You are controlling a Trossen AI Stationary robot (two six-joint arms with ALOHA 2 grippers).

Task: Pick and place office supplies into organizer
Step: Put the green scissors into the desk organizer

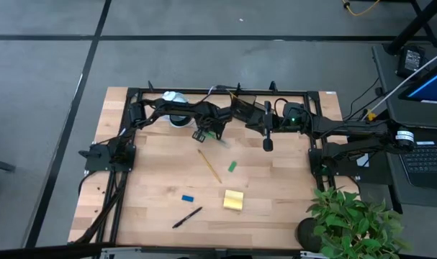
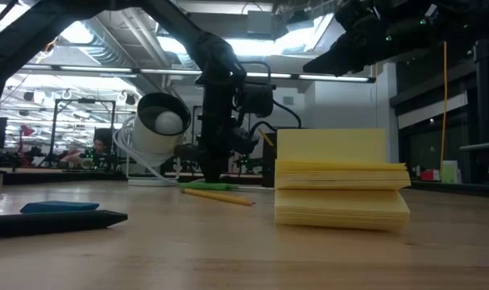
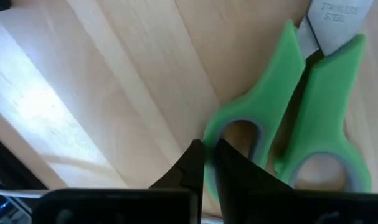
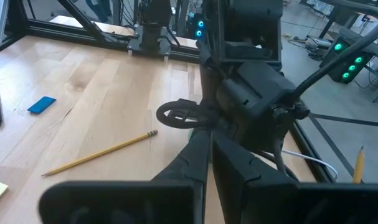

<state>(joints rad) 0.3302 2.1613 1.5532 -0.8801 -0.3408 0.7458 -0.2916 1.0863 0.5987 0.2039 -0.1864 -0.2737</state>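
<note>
Your left gripper (image 3: 208, 163) sits low over the scissors (image 3: 301, 118), and that is the pair to watch. Its two fingers are closed with the rim of the nearer green handle loop between their tips. From those tips the scissors run away lengthwise: handles close to the fingers, steel blades at the far end.

So the long axis points away from the gripper, and I judge the fingers already straddle a handle and can lift it.

The left arm is far nearer the scissors than the right gripper (image 1: 267, 144), which hangs apart from them, fingers also closed but empty. From the scissors, the pencil (image 1: 209, 166) lies toward the sticky pad (image 1: 233, 200).
</note>
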